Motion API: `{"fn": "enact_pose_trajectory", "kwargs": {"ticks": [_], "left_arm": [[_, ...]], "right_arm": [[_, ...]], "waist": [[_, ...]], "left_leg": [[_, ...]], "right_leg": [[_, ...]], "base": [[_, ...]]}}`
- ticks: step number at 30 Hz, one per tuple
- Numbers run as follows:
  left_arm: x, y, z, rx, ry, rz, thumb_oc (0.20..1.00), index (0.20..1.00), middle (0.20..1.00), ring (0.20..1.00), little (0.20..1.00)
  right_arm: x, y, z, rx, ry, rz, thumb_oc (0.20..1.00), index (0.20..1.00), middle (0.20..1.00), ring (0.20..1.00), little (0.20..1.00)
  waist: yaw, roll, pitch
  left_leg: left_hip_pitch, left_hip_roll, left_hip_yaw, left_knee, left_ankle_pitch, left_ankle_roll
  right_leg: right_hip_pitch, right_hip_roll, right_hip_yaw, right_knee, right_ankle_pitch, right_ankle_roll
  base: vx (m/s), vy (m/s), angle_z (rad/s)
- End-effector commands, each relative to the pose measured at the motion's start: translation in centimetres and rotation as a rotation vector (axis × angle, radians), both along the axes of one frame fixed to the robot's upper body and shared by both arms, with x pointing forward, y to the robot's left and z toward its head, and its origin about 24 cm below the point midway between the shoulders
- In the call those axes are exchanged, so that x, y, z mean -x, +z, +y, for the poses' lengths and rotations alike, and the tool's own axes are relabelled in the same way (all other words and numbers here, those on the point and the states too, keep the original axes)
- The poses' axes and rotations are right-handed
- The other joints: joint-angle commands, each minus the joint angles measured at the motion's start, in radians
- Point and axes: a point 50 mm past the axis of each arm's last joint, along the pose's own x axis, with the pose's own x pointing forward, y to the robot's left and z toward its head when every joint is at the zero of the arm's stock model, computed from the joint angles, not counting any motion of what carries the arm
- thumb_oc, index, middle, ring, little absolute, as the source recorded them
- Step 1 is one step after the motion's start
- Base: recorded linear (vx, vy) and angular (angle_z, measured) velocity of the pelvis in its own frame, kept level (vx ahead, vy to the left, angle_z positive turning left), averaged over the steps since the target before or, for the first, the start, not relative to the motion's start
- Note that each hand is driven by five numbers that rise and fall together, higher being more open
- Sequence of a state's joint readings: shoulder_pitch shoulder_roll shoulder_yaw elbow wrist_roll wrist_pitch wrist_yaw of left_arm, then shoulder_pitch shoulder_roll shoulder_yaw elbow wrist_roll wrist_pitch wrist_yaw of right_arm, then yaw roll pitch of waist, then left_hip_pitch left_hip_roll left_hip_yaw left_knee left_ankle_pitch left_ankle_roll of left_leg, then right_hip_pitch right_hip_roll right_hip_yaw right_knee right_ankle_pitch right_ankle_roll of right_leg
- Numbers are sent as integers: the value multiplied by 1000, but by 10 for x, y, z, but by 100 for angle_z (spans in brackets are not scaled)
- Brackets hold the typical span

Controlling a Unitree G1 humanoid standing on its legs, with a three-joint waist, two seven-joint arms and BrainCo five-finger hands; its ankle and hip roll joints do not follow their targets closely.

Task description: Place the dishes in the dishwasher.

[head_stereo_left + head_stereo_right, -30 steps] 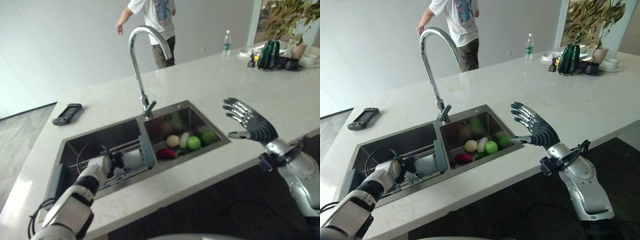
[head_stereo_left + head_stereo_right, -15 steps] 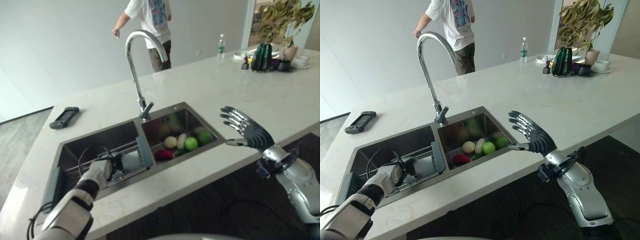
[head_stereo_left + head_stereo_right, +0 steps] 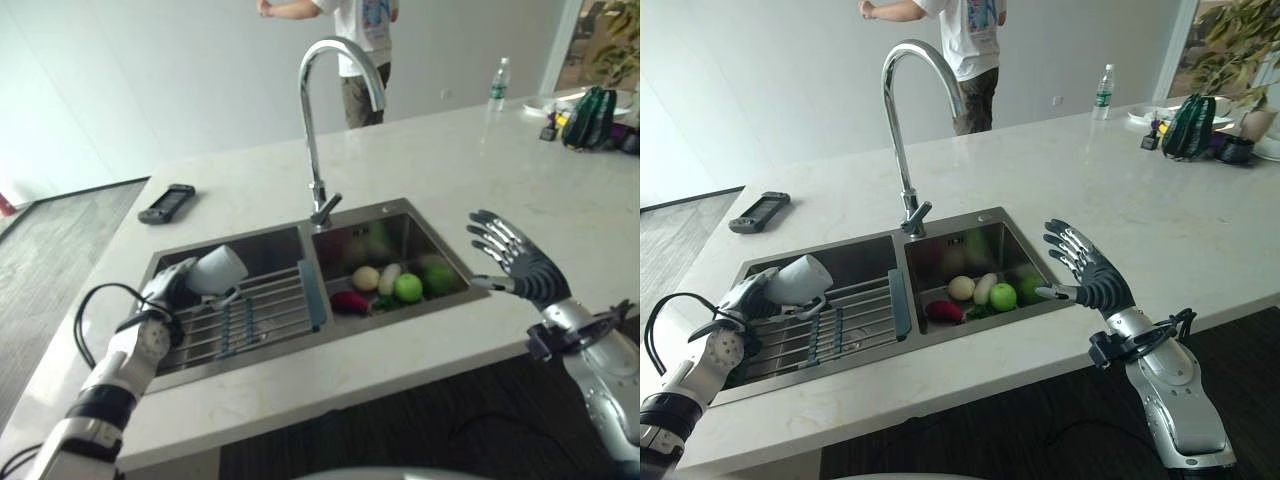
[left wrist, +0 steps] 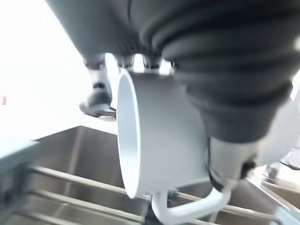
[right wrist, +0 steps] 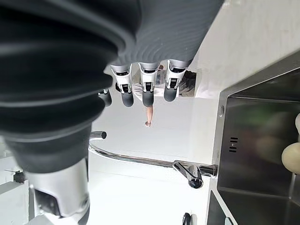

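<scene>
- Landmark is the sink (image 3: pixel 445 262); everything below is placed off it.
- Black handheld device (image 3: pixel 166 202) sits on the counter (image 3: pixel 420 150) back-left of the sink, untouched.
- My left hand (image 3: pixel 740 300) has come up out of the sink's left basin since a second ago. It's clamped on the white mug (image 3: pixel 800 279), fingers curled round the body, handle hanging free in the wrist view.
- The mug was down at the wire rack (image 3: pixel 240 318) in that basin; now it hangs above the rack's left end, clear of the bars. I read that as pickup done, carry to the dishwasher next. No dishwasher in sight yet.
- Whole view has swung left too, so my head moved; the sink things didn't.
- Tap (image 3: pixel 325 110) stands behind the divider.
- Right basin holds produce: pale round one, green apple (image 3: pixel 407 287), a red one.
- My right hand (image 3: pixel 520 265) hovers over the counter edge right of the sink, fingers spread, holding nothing, same as before.
- A person (image 3: pixel 970 40) stands beyond the counter behind the sink.
</scene>
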State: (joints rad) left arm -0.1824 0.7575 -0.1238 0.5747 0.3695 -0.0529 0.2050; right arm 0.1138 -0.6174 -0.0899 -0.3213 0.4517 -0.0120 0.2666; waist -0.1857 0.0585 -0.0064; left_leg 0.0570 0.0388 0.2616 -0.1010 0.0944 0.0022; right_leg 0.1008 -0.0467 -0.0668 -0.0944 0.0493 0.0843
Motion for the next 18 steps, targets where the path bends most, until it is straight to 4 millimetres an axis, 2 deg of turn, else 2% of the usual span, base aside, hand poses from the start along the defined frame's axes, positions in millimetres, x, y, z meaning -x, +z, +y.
{"fn": "enact_pose_trajectory", "kwargs": {"ticks": [1, 3, 5, 9, 13, 18], "left_arm": [[-21, 81, 11, 164, 50, -516, 200, 200, 200, 200, 200], [-18, 96, 8, 379, 42, -689, 200, 200, 200, 200, 200], [-9, 129, -10, 632, -86, -942, 200, 200, 200, 200, 200], [23, 174, -40, 779, -342, -1236, 200, 200, 200, 200, 200], [57, 186, -52, 830, -452, -1345, 200, 200, 200, 200, 200], [80, 181, -53, 894, -461, -1383, 200, 200, 200, 200, 200]], "right_arm": [[-9, 26, 5, -44, -2, -174, 1000, 1000, 1000, 1000, 1000], [-8, 24, 6, -48, -9, -171, 1000, 1000, 1000, 1000, 1000], [-8, 24, 7, -54, -22, -176, 1000, 1000, 1000, 1000, 1000], [-6, 32, 9, -71, -51, -211, 1000, 1000, 1000, 1000, 1000], [3, 37, 13, -80, -73, -244, 1000, 1000, 1000, 1000, 1000], [10, 42, 13, -105, -92, -283, 1000, 1000, 1000, 1000, 1000]], "waist": [[2, -14, 33], [7, -21, 28], [24, -30, 24], [66, -47, 21], [104, -58, 23], [151, -57, 37]], "left_leg": [[116, -53, -18, 14, -186, -6], [114, -51, -24, 14, -184, -9], [113, -45, -41, 14, -180, -15], [105, -40, -83, 14, -173, -19], [96, -33, -119, 14, -164, -27], [82, -13, -136, 14, -139, -52]], "right_leg": [[4, 6, -20, 7, -43, 46], [8, 5, -27, 7, -47, 43], [15, 5, -38, 7, -54, 35], [24, 9, -58, 7, -64, 23], [25, 18, -71, 7, -74, 12], [18, 24, -107, 7, -73, 8]], "base": [[1, -52, 10], [9, -49, 12], [13, -77, 22], [-10, -146, 18], [-13, -172, 29], [-23, -145, 34]]}}
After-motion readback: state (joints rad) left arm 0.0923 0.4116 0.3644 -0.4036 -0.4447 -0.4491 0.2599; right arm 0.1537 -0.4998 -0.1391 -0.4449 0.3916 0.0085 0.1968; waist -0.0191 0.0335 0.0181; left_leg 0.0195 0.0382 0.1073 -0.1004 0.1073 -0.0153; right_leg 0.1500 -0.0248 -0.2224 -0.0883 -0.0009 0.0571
